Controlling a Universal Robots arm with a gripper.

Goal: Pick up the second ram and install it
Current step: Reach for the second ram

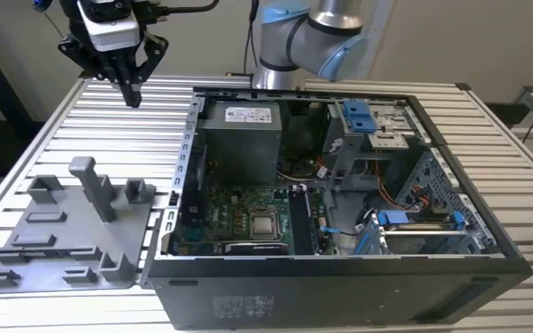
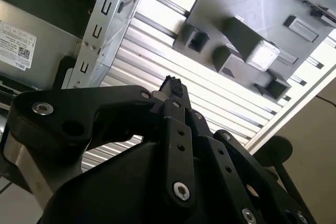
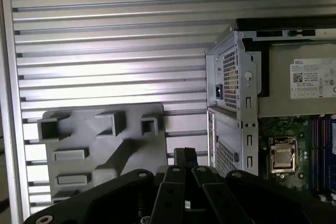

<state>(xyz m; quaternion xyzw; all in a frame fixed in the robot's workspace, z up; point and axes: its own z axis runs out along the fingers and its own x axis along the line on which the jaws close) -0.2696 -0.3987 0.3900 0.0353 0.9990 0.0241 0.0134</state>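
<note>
Pincer point(image 1: 134, 94) tips apparently shut on nothing

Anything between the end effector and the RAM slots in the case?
Only the case wall: the end effector hovers outside it, over the table. The slots lie open from above.

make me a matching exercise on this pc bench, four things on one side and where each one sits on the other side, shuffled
Things:
1. hand
2. grey holder tray
3. processor
4. blue brackets

Places:
A. on the green board inside the case
B. flat on the slatted table, at the exterior view's left of the case
C. up in the air over the table, outside the case
D. on the metal drive cages inside the case

Pairs: 1-C, 2-B, 3-A, 4-D
</note>
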